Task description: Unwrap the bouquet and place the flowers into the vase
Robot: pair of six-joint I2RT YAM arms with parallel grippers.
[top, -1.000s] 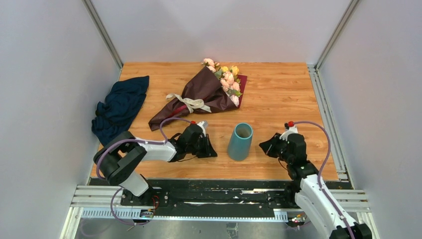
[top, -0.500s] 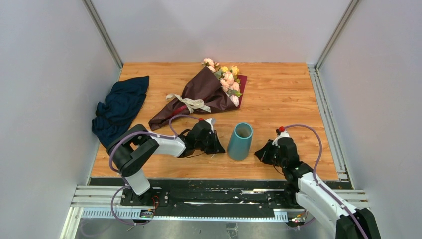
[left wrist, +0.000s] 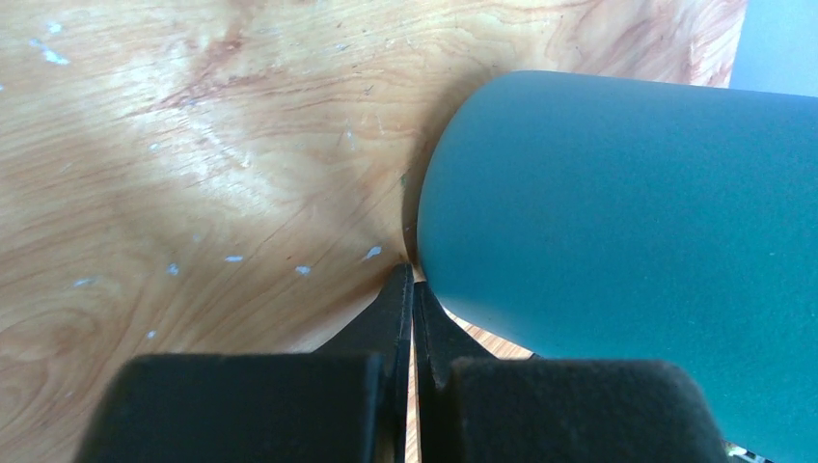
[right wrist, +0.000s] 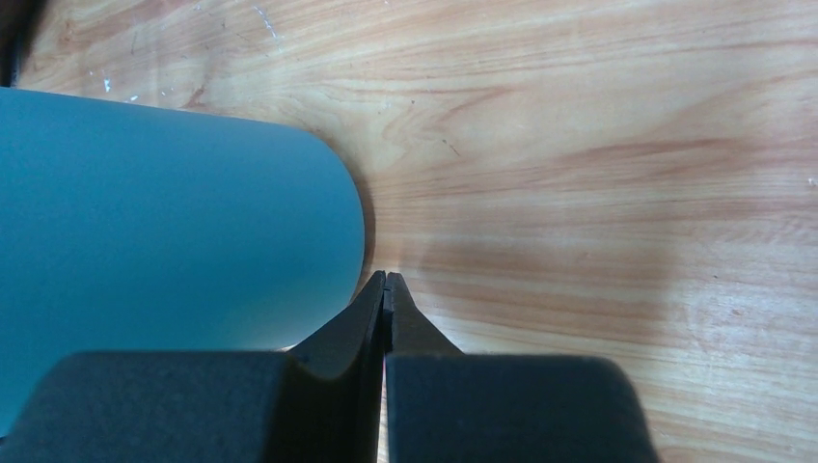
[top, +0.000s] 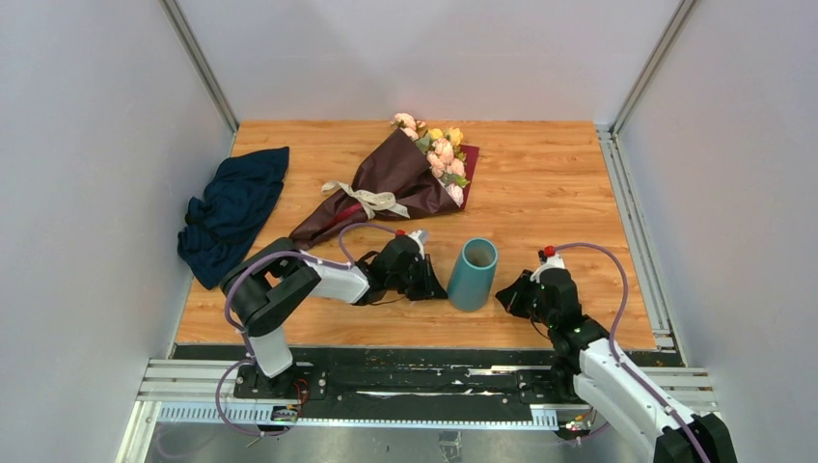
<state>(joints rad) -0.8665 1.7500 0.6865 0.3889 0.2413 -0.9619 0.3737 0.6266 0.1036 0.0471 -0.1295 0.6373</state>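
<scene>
vase (top: 472,277) near bench (top: 569,193) front edge | left gripper (top: 437,288) closed, tip at vase's base | right gripper (top: 503,294) closed, just beside vase

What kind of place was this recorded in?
Probably a lab robot cell: a wooden table boxed in by plain grey panels, with the left arm and right arm bolted to a metal rail.

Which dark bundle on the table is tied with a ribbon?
The maroon-wrapped bouquet, roses showing at its far end; the navy cloth at left has none.
</scene>
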